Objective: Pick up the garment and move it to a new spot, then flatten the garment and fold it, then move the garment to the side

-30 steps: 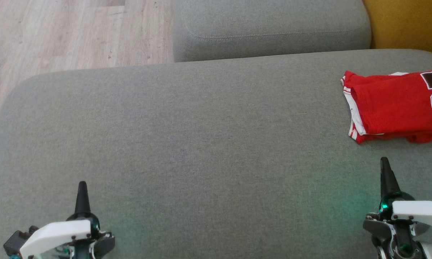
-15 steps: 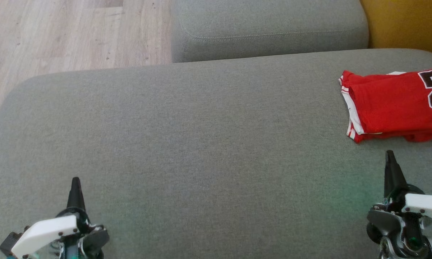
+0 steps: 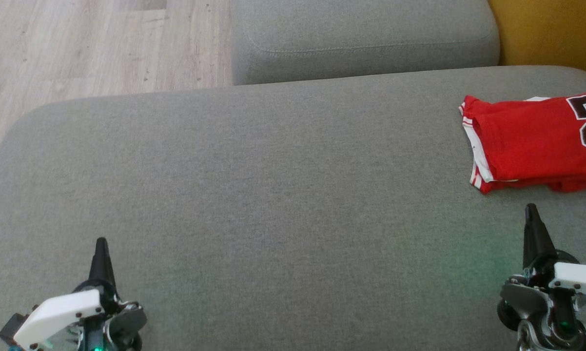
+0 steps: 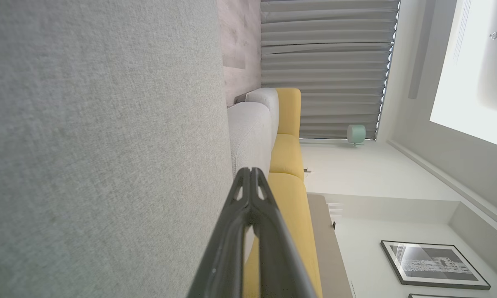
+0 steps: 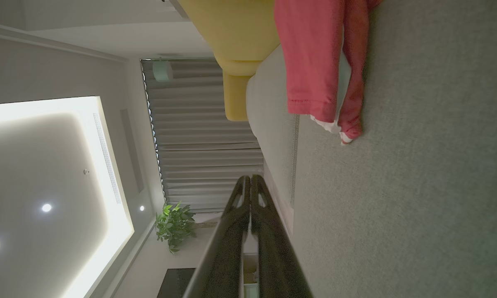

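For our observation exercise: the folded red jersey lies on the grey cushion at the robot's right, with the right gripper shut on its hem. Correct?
No: the right gripper is shut on nothing, apart from the red jersey with bare grey cushion between, as the head view shows. The rest stands.

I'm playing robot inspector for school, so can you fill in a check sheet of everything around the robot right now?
Surface: grey sofa cushion, flat, wide stretch of bare fabric.
Job's things: red jersey lies folded on the cushion at the robot's right, partly cut off by the head view's edge.
Clutter: nothing seen.
Grippers: left gripper shut, holding nothing, above the cushion; right gripper shut, holding nothing, just short of the jersey and apart from it.
Cables: nothing seen.
Surroundings: second grey cushion and wooden floor beyond; yellow cushion at the far right; curtains; potted plant.
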`<state>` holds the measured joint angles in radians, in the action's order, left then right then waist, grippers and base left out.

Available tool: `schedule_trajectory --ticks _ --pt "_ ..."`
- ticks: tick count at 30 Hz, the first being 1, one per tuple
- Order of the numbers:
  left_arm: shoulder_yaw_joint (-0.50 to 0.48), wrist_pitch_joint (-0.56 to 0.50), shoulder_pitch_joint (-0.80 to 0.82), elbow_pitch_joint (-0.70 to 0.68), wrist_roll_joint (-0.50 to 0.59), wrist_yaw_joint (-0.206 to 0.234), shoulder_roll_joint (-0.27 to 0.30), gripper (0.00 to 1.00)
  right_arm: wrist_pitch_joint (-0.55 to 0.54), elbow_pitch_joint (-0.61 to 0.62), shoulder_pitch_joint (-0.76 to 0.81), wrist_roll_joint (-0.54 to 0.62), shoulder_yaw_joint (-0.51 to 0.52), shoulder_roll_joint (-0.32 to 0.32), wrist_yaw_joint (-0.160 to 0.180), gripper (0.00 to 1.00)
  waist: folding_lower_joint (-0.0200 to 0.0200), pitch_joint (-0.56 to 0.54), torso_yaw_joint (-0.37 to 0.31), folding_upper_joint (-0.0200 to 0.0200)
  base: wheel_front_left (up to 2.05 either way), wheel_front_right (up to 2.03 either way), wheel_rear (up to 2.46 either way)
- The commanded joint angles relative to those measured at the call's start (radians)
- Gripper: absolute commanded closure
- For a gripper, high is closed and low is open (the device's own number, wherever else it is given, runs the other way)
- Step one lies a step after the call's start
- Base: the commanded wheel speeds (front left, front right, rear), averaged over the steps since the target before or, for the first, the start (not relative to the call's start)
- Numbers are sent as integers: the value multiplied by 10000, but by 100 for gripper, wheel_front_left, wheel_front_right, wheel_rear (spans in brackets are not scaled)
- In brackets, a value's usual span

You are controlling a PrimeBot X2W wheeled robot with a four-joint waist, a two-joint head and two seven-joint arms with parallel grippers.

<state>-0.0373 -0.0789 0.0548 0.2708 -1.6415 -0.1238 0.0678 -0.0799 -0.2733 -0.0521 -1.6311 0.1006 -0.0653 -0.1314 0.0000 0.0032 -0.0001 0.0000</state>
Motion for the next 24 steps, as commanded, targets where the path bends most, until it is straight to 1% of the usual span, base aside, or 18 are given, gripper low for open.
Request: schedule_trajectory --ticks 1,24 --pt "-392 -44 501 -275 18 -69 94 100 -78 305 -529 -39 -185 -79 7 100 0 0 1 0 0 0 0" --pt "-484 -118 508 -270 95 -69 28 100 -143 299 -536 29 -104 -22 7 100 0 0 1 0 0 0 0"
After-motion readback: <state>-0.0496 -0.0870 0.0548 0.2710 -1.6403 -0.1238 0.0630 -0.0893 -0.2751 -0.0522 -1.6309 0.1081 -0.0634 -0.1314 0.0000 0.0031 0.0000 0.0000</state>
